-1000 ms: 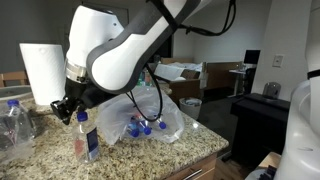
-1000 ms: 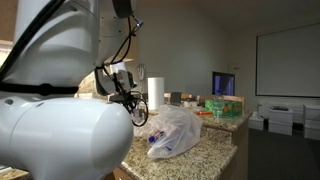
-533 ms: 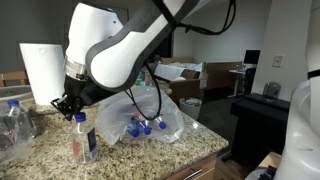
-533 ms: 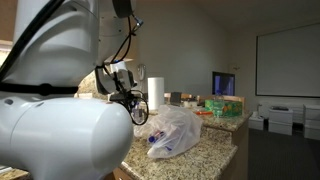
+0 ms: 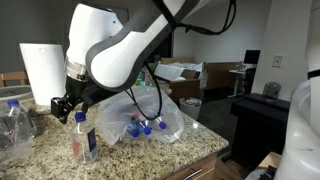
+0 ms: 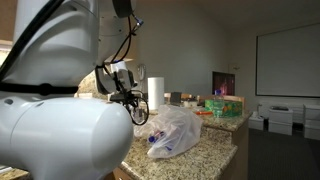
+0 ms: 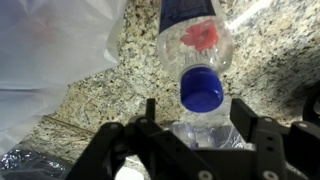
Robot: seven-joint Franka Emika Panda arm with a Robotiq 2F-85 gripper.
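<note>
surface (image 5: pixel 150 155): speckled granite counter below me
bottle (image 5: pixel 82 140): blue cap, upright near the front edge
plastic bag (image 5: pixel 140 115): clear, crumpled, just beside the bottle, blue-capped bottles inside
paper towel roll (image 5: pixel 42 70): upright, behind
spare bottles (image 5: pixel 12 125): clustered at one end

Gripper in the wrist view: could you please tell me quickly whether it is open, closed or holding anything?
Gripper: open, its fingers either side of the blue-capped water bottle, not clamped on it.

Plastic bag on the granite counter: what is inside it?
Through the clear plastic bag, a few blue-capped bottles show, bunched low in it. Their exact number cannot be told, because the crumpled, glaring folds hide the rest of the inside.
</note>
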